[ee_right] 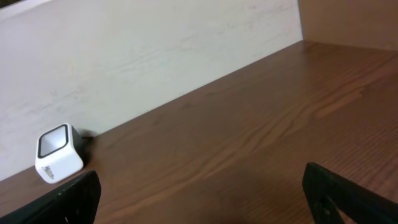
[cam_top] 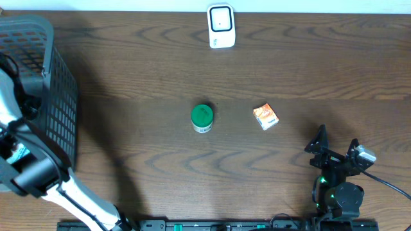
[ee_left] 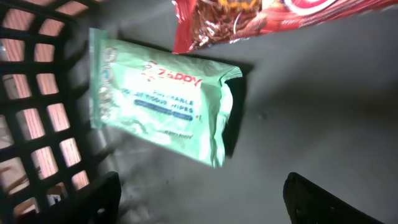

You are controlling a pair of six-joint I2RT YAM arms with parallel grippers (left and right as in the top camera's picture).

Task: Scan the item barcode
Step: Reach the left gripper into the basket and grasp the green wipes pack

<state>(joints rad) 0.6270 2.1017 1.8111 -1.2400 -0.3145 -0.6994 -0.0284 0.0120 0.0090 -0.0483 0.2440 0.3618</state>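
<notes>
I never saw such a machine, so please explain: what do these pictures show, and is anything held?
Two robot arms work at a brown wooden table. One picture looks down from above; two come from wrist cameras. On the table: a grey plastic basket, a white box-shaped scanner, a green-lidded round jar, a small orange carton. The left hand, open, is inside the basket over a mint-green wipes packet and a red snack bag. The right hand is open too. Nothing is held.

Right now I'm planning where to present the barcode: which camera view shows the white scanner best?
The overhead view: the white scanner shows whole, face on, at the far edge of the table. The right wrist view catches it obliquely, low left, beside the wall. The left wrist view looks into the basket, no scanner.
</notes>
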